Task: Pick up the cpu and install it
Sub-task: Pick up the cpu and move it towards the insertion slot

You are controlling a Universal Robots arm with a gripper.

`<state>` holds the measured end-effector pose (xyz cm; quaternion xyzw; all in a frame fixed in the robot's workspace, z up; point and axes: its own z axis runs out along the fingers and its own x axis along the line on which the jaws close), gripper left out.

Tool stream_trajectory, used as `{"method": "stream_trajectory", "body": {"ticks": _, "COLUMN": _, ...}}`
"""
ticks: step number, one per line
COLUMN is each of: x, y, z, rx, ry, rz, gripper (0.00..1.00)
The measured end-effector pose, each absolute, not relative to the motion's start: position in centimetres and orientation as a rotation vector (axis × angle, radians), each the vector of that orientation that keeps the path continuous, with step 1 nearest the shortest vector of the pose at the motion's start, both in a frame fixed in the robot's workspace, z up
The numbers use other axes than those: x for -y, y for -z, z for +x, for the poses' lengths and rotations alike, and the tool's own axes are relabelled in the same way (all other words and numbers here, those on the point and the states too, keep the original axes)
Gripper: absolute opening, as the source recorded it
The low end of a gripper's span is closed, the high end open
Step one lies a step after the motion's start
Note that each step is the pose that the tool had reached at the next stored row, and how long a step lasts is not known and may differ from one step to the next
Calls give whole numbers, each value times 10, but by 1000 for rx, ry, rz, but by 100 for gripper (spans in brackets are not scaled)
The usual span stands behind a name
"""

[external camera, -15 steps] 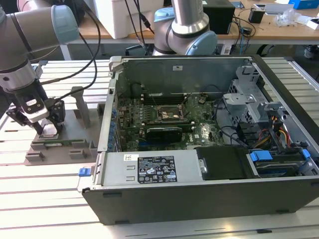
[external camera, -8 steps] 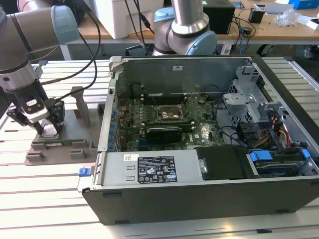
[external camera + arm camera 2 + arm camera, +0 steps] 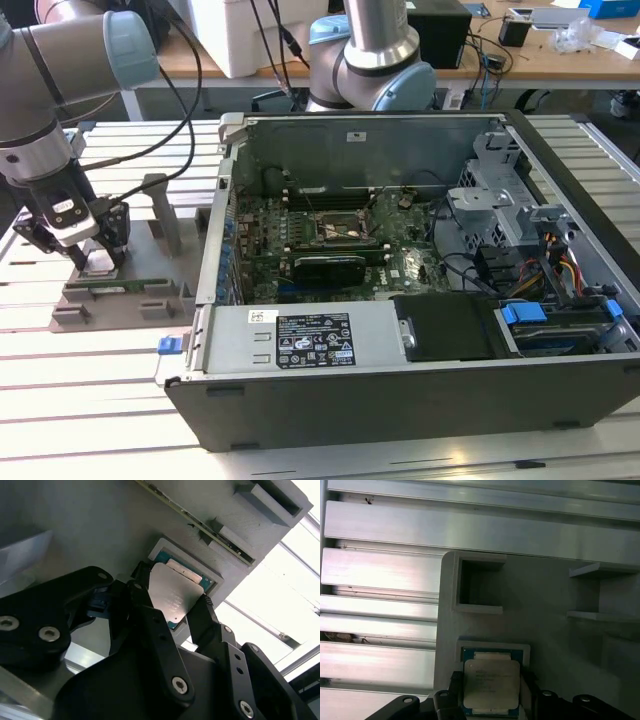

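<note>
Fingers (image 3: 145,610) of my gripper (image 3: 172,602) clamped on opposite edges of small flat square silvery-topped cpu (image 3: 491,682), seated in recess of grey fixture block (image 3: 545,605). Judged light, rigid, slick-topped, fragile underneath: hold edges only.

Print on case label (image 3: 313,340) unreadable.

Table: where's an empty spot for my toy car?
Bare slatted table lies at the exterior view's lower left, bordered by the grey holder and the computer case. Crowded: the holder, where the gripper clasps the cpu.
</note>
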<state>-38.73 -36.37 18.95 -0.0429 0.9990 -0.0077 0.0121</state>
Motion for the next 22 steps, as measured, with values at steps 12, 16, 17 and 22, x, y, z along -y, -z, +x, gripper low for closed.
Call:
{"method": "stream_trajectory", "body": {"ticks": 12, "x": 364, "y": -212, "z": -387, "rx": -3114, "ry": 24, "rz": -134, "gripper": 54}}
{"method": "stream_trajectory", "body": {"ticks": 16, "x": 364, "y": -223, "z": -387, "rx": -3114, "ry": 24, "rz": -134, "gripper": 54}}
{"method": "stream_trajectory", "body": {"ticks": 17, "x": 364, "y": -227, "z": -387, "rx": -3114, "ry": 24, "rz": -134, "gripper": 54}}
{"method": "stream_trajectory", "body": {"ticks": 22, "x": 364, "y": -239, "z": -387, "rx": -3114, "ry": 24, "rz": -134, "gripper": 54}}
